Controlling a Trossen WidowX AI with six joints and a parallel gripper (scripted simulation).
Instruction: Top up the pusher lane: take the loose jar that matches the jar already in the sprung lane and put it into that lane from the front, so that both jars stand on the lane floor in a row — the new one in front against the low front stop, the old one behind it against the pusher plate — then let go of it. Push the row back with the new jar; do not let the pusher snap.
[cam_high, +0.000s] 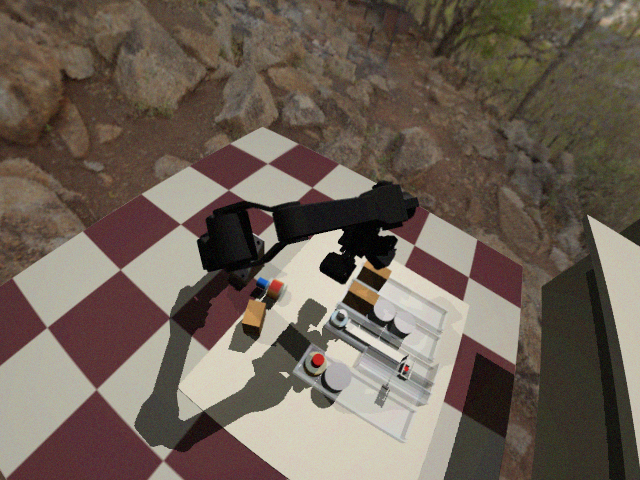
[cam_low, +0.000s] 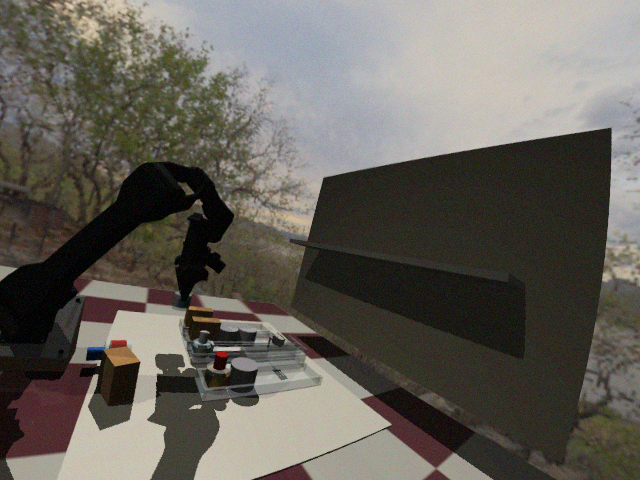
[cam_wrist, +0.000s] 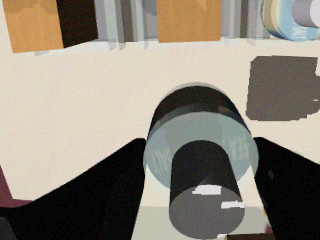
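Observation:
My gripper (cam_low: 181, 295) (cam_wrist: 198, 147) is shut on a loose glass sea salt jar with a dark grey knob, which is upright in the wrist view and seems raised above the mat, in front of the lanes. In the top view the arm hides the held jar. The jar in the sprung lane (cam_high: 339, 318) (cam_low: 202, 345) (cam_wrist: 281, 17) is pale blue with a grey knob and stands near the lane's front end. A long white strip (cam_high: 376, 342) runs back behind it. The pusher plate is hard to make out.
Orange boxes (cam_high: 363, 293) (cam_low: 205, 327) (cam_wrist: 190, 20) and grey cylinders (cam_high: 403, 323) fill neighbouring lanes. A red-knobbed jar (cam_high: 315, 363) (cam_low: 218, 376) stands in the separate lane. A loose orange box (cam_high: 254, 316) (cam_low: 119, 374) and a red-topped item (cam_high: 275, 288) are near the arm base.

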